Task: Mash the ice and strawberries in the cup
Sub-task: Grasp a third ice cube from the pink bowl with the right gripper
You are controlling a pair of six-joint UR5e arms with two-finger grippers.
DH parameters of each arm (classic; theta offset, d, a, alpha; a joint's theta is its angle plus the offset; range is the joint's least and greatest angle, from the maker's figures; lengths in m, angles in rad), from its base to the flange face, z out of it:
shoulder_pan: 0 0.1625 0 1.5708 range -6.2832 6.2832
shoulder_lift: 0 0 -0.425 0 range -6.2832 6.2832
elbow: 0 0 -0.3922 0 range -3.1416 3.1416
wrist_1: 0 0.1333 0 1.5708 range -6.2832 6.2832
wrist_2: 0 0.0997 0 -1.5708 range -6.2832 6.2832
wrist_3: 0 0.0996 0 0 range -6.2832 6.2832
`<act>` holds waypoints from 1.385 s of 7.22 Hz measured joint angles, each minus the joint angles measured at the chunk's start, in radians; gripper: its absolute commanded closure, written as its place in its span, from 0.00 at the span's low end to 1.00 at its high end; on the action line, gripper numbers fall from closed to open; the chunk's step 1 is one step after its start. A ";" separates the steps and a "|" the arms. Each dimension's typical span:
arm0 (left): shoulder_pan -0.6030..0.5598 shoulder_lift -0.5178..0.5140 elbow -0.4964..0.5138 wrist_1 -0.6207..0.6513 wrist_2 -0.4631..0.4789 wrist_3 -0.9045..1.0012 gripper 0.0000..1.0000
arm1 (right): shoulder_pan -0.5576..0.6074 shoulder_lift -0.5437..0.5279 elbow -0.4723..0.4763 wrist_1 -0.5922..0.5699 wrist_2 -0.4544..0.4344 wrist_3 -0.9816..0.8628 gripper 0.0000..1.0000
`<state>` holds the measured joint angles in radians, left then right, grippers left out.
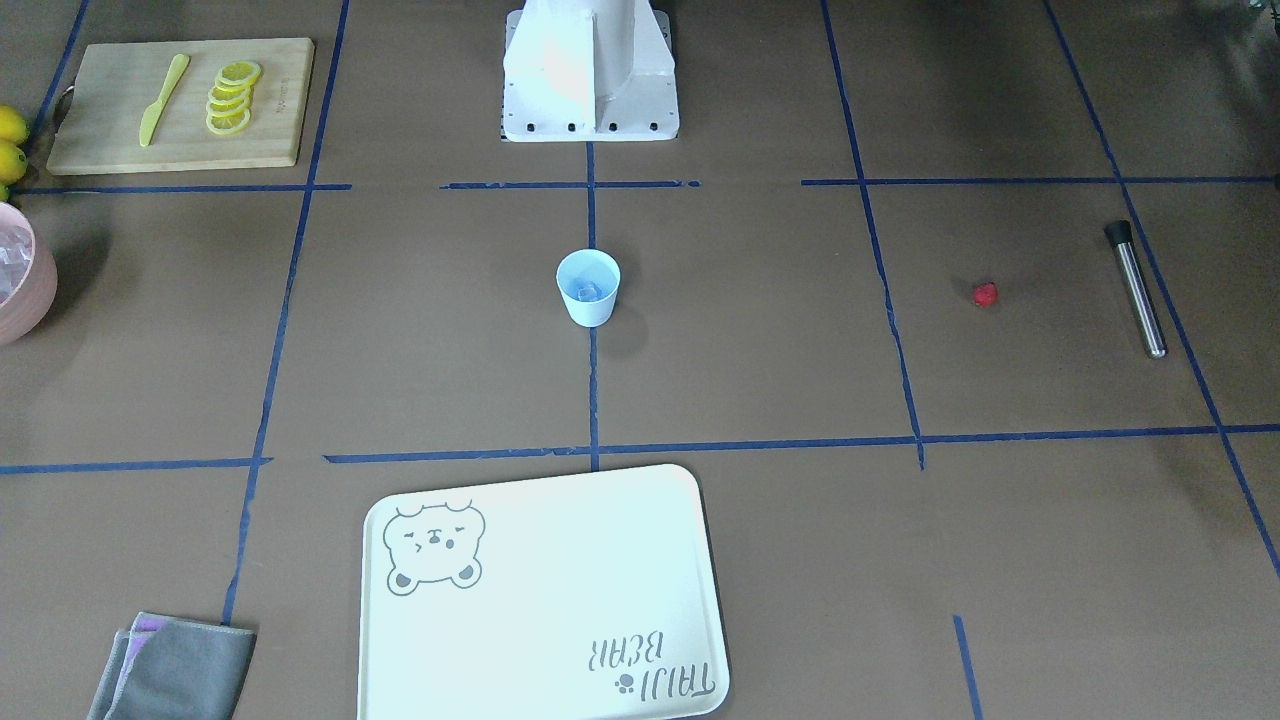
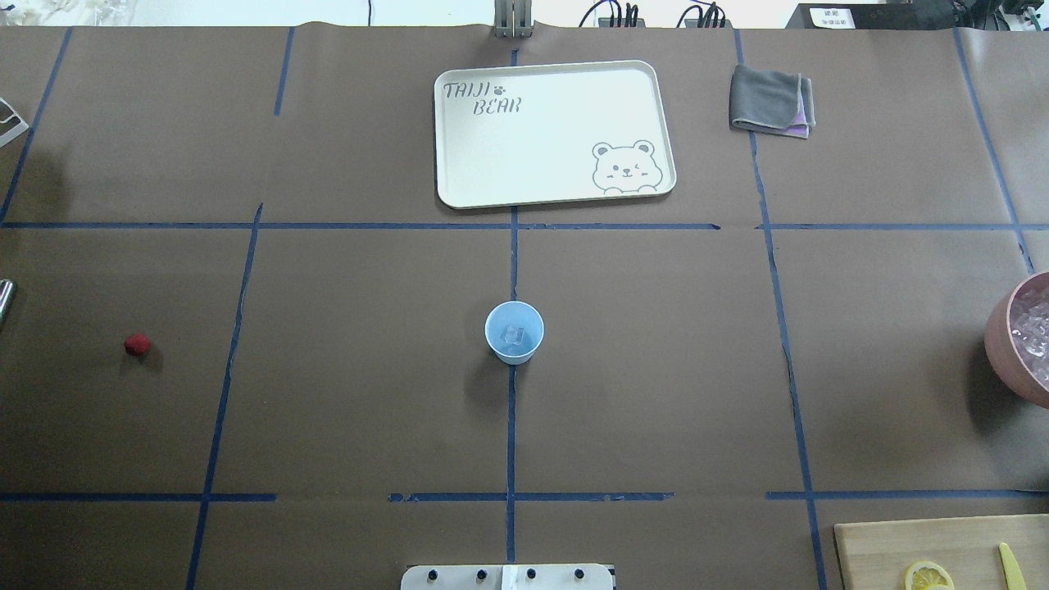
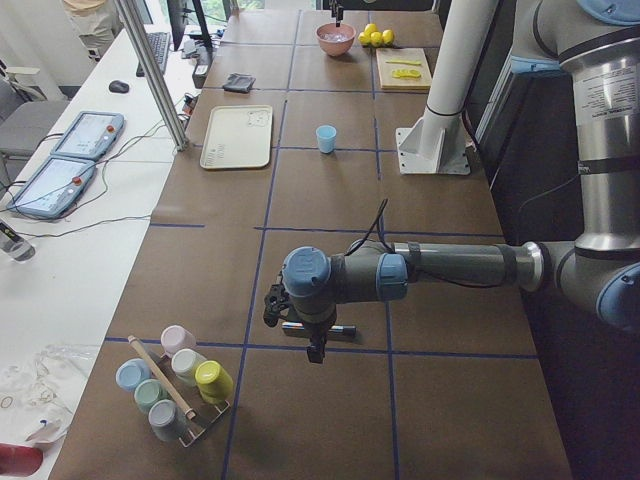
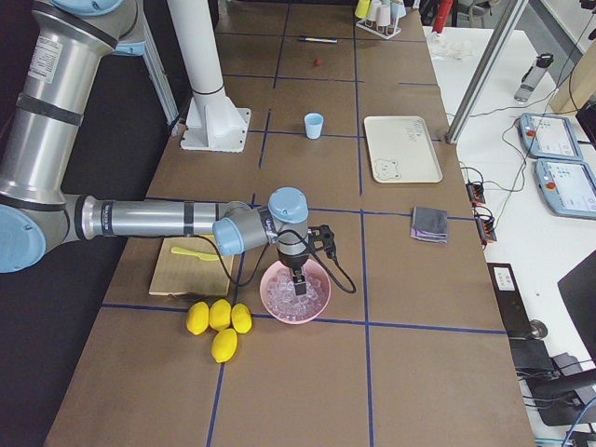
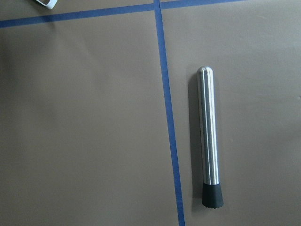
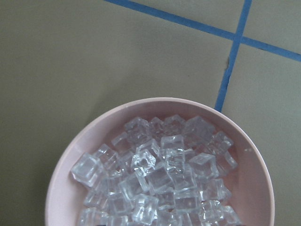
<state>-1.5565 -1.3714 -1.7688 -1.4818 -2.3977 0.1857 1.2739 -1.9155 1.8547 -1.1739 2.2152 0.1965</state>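
With ice (image 2: 514, 334) in the cup (image 2: 515, 355), the strawberry (image 2: 137, 344) needed fetching next; neither the left fingers (image 3: 316, 351) nor right fingers (image 4: 299, 283) gripped anything.

The tray (image 2: 557, 131) reads "TAIJI BEAR" beside a bear drawing.

My pale-blue cup (image 1: 590, 310) stands upright at the middle of the table (image 1: 760, 330), on a blue tape line (image 1: 593, 400), with clear ice (image 1: 588, 291) in its bottom. More cubes sit heaped in the pink bowl (image 6: 63, 188). The tiny red strawberry (image 1: 985, 294) lies alone, well to my left.
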 measured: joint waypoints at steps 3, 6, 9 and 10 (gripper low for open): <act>0.001 0.000 0.000 0.000 0.000 0.000 0.00 | -0.049 -0.007 -0.057 0.150 -0.008 0.176 0.20; 0.001 0.000 0.000 0.000 0.000 0.000 0.00 | -0.094 -0.003 -0.064 0.177 -0.012 0.208 0.27; 0.001 0.000 0.001 0.000 0.000 0.000 0.00 | -0.117 -0.001 -0.070 0.178 -0.017 0.208 0.32; 0.001 0.000 0.001 0.000 0.000 0.000 0.00 | -0.123 -0.002 -0.072 0.178 -0.019 0.207 0.37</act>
<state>-1.5555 -1.3714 -1.7680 -1.4823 -2.3976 0.1856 1.1511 -1.9174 1.7830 -0.9956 2.1966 0.4032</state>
